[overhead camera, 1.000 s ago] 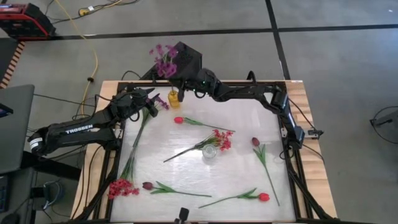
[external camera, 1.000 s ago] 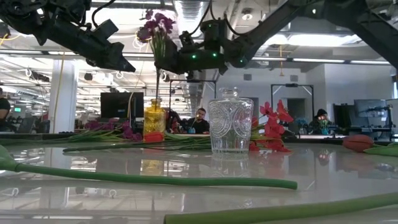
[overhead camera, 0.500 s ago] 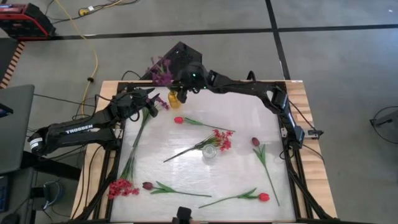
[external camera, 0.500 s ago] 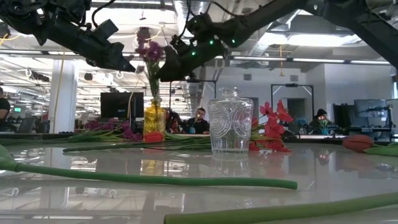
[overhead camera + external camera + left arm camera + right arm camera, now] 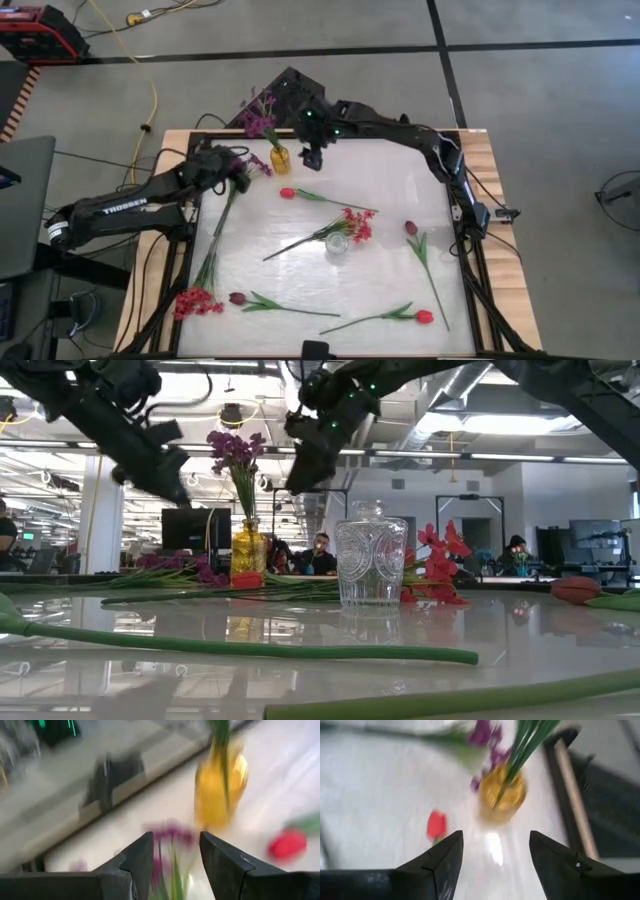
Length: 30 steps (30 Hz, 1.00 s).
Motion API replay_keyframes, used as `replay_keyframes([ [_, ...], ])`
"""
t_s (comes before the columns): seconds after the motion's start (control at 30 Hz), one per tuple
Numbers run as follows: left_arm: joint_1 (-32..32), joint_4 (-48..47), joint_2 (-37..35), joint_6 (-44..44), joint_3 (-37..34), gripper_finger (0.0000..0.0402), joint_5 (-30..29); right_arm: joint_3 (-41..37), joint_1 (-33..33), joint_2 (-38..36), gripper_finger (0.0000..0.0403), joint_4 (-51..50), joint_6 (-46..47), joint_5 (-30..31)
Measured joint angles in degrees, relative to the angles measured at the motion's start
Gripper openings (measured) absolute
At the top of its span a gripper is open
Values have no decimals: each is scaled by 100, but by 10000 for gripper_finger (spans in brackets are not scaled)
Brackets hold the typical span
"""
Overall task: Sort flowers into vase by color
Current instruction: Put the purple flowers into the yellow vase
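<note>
A yellow vase (image 5: 280, 158) stands at the table's far edge. A purple spray (image 5: 262, 115) stands in it, the stem in the neck and the blooms up. My right gripper (image 5: 312, 155) hangs open just right of this vase (image 5: 502, 797), touching nothing. My left gripper (image 5: 240, 168) hovers open over a second purple spray (image 5: 250, 165) that lies flat on the table; this spray (image 5: 170, 832) shows between the fingers, below them. Red tulips (image 5: 287, 193) (image 5: 425, 317), maroon tulips (image 5: 410, 228) (image 5: 237, 298) and red clusters (image 5: 357, 225) (image 5: 197, 302) lie scattered.
A clear glass vase (image 5: 338, 243) stands mid-table with a red cluster's stem lying against it. A black frame (image 5: 470, 250) runs around the white tabletop. People sit at desks in the room beyond the table.
My right gripper has let go of the purple spray and drawn away toward the table's right. The spray has dropped lower into the yellow vase and stands there by itself. My left gripper has come down a little over the purple spray on the table.
</note>
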Motion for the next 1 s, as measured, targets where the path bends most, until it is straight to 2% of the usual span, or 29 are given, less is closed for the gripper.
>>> replay_keyframes([
  [0.1,-63,-1041,1,-702,125,151,134,-68,-22,0,255,-440,-41,-495],
  [0.3,-179,-1149,351,-1242,103,151,326,-263,47,4,255,-853,-61,-1314],
  [0.47,-142,-1217,1350,-1390,103,151,531,-628,267,-68,255,-820,-485,-1416],
  [0.63,27,-1306,2198,-1896,125,151,129,-950,269,-302,255,-760,-754,-1422],
  [1.0,303,-1090,2725,-2044,116,150,637,-2166,-113,-1027,255,133,-1223,-1963],
])
